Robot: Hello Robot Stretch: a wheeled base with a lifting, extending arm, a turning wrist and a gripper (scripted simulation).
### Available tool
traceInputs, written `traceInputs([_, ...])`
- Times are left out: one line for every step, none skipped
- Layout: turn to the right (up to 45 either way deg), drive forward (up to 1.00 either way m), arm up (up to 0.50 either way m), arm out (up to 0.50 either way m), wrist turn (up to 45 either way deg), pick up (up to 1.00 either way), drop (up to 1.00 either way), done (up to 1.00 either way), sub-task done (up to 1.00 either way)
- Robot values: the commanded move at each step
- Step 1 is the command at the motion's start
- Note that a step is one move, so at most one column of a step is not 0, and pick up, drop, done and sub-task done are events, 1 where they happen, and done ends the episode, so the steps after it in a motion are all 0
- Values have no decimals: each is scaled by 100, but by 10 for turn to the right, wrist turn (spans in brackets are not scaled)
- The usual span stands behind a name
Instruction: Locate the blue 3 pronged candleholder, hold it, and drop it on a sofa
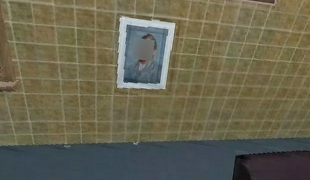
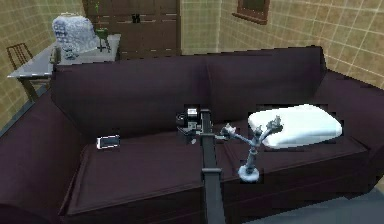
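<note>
Candleholder [image 2: 250, 152], blue-grey w/ 3 prongs, stands on the sofa [image 2: 130, 92] seat. L to R we see a small white flat item [image 2: 107, 142], the gripper [image 2: 185, 121], the arm [image 2: 209, 172], then the candleholder just right of it, beside a white pillow [image 2: 302, 126]. We can't tell the gripper's finger state or whether it holds anything.

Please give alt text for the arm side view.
A blue-grey three-pronged candleholder stands on a dark sofa, between the robot's arm and a white pillow. The gripper is at the arm's far end; a small white item lies farther left.
</note>
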Motion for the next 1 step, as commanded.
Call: traceInputs([0,0,-32,0,0,0,0,0,0])
